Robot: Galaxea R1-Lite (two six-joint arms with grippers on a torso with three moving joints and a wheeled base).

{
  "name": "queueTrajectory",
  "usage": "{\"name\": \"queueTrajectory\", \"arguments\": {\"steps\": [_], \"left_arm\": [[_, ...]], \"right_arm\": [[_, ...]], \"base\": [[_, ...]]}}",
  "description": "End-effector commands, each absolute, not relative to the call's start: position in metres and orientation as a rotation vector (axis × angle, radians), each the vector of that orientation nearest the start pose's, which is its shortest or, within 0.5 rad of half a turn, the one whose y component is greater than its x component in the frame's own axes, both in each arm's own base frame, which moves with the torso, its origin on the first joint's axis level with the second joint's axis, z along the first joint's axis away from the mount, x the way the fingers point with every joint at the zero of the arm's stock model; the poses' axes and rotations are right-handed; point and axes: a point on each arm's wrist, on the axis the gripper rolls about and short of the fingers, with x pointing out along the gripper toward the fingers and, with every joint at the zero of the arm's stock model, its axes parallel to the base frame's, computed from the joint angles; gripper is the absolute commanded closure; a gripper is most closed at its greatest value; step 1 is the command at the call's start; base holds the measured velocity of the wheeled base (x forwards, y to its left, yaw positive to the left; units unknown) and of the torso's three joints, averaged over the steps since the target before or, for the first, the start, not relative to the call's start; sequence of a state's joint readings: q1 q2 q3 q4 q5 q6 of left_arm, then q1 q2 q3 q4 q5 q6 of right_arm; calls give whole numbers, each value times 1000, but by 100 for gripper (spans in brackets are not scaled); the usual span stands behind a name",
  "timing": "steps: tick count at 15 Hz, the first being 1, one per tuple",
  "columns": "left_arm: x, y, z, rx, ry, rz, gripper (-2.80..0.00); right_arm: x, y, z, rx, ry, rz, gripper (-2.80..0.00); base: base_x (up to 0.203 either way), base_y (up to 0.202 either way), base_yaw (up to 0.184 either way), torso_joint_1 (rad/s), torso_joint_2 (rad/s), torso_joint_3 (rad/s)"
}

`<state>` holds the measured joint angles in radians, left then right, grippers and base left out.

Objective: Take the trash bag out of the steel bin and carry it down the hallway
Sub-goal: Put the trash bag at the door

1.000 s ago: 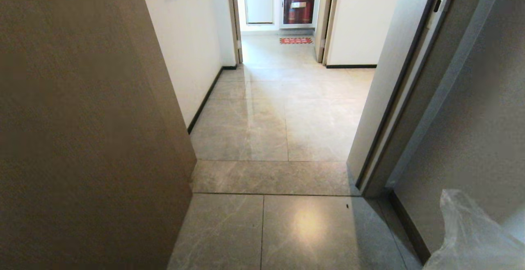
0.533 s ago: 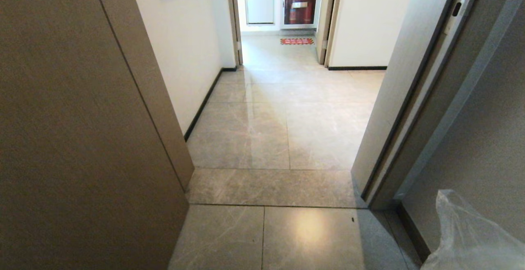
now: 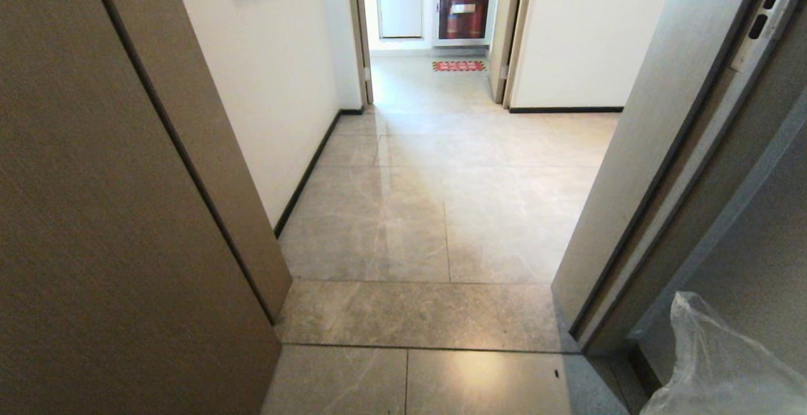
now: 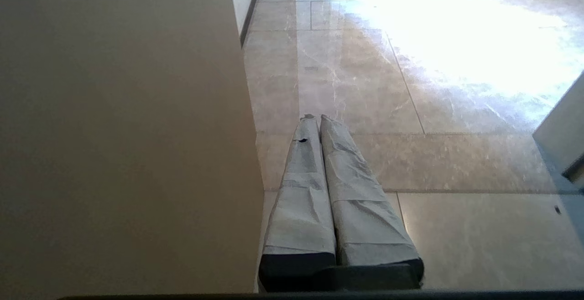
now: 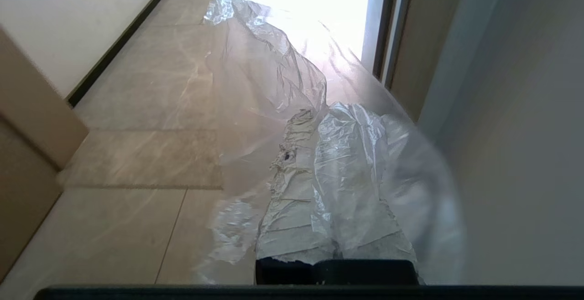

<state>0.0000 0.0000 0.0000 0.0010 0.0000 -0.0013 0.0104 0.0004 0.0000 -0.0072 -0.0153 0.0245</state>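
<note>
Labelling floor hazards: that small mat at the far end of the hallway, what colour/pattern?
The mat is red with a pale speckled pattern and darker border, best seen in the head view.

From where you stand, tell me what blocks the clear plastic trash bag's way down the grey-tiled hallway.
Nothing visible does. The clear plastic trash bag, clamped in the right gripper, faces bare grey tiled floor between the brown door panel and the open door.

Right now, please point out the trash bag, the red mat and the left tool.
trash bag (image 3: 712, 364), head view, crinkled side.
red mat (image 3: 459, 65), head view, its middle.
left tool (image 4: 318, 118), left wrist view, between tips.
</note>
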Motion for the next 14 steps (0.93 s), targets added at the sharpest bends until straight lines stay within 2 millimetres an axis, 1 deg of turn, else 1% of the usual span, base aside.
{"name": "queueTrajectory", "arguments": {"steps": [1, 14], "left_arm": [[-23, 0, 75, 0, 2, 0, 0], [-23, 0, 75, -2, 2, 0, 0]], "right_arm": [[-23, -1, 76, 25, -5, -5, 0], [-23, -1, 76, 25, -5, -5, 0]], "base": [[195, 0, 1, -1, 7, 2], [192, 0, 0, 4, 1, 2]]}}
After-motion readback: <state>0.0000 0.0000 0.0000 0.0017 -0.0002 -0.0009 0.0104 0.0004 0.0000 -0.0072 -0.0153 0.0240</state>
